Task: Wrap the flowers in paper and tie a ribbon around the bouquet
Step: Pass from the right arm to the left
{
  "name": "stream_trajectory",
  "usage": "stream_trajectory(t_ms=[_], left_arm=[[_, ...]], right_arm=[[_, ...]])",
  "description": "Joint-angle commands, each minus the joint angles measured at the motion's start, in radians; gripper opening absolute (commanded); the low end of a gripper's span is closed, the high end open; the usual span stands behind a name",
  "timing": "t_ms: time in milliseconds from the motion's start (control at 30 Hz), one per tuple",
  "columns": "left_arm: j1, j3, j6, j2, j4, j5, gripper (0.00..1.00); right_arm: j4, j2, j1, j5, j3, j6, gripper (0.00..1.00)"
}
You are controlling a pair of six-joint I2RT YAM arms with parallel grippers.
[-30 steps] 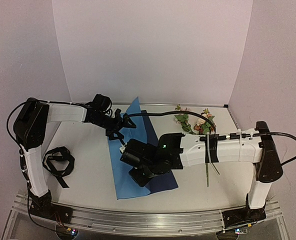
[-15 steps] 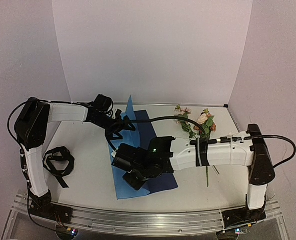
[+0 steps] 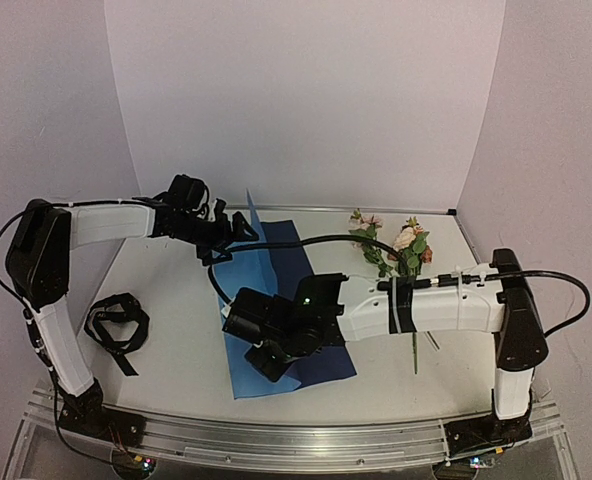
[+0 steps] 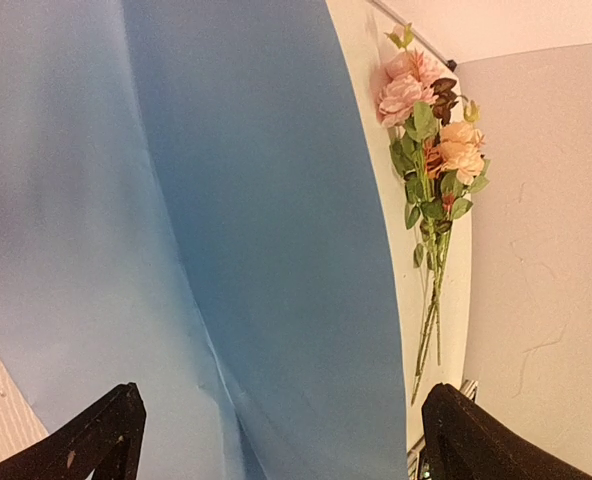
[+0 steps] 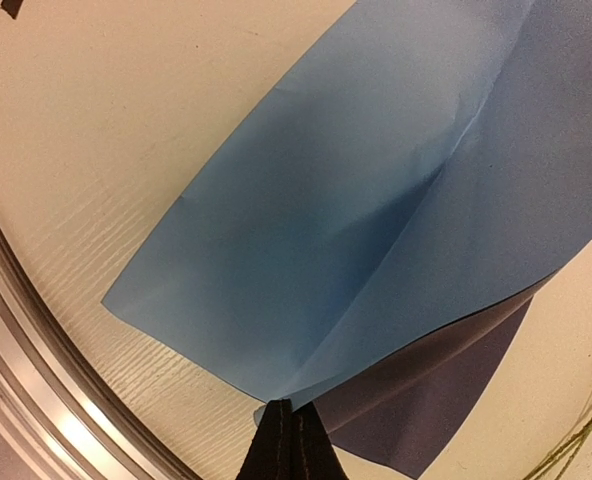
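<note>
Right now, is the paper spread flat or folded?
Partly folded: the paper has a raised crease, its light blue flap lies over the navy face, and its far end stands up.

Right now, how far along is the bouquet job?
Early. Done: the paper lies on the table. In hand: the right gripper pinches its near edge; the left gripper hangs open above it. To do: the flowers lie apart to the right, unwrapped; the ribbon sits coiled at left.
</note>
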Motion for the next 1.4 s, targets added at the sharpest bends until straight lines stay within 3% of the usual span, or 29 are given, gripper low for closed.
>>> stream_trajectory(t_ms=[0, 400, 567, 700, 900, 967, 1100, 1200, 1300, 1367], left_arm=[[0.021, -0.01, -0.023, -0.04, 0.04, -0.026, 1.0], [0.012, 0.061, -0.03, 0.038, 0.032, -0.036, 0.99], [0.009, 0.106, -0.011, 0.092, -0.017, -0.104, 0.91], [0.007, 0.149, -0.012, 0.141, -0.015, -0.099, 0.7], [0.007, 0.188, -0.006, 0.171, -0.038, -0.136, 0.16], [0.007, 0.202, 0.007, 0.174, -0.059, -0.15, 0.04], [0.008, 0.232, 0.056, 0.164, -0.124, -0.194, 0.0], [0.018, 0.234, 0.112, 0.132, -0.177, -0.228, 0.0], [0.042, 0.209, 0.173, 0.094, -0.21, -0.206, 0.0], [0.059, 0.187, 0.2, 0.067, -0.229, -0.182, 0.0]], right_arm=[[0.063, -0.033, 0.006, -0.011, -0.056, -0.01, 0.0], [0.122, -0.012, 0.006, -0.044, -0.081, -0.028, 0.0], [0.121, 0.0, 0.006, -0.058, -0.065, -0.024, 0.0], [0.115, 0.0, 0.006, -0.063, -0.066, -0.027, 0.0], [0.112, -0.014, 0.006, -0.051, -0.07, -0.036, 0.0], [0.111, -0.02, 0.006, -0.055, -0.071, -0.031, 0.09], [0.111, -0.055, 0.003, -0.057, -0.076, -0.013, 0.62], [0.104, -0.108, -0.022, -0.062, -0.082, 0.017, 0.85], [0.102, -0.167, -0.062, -0.087, -0.097, 0.051, 0.96], [0.101, -0.205, -0.091, -0.104, -0.107, 0.075, 0.98]])
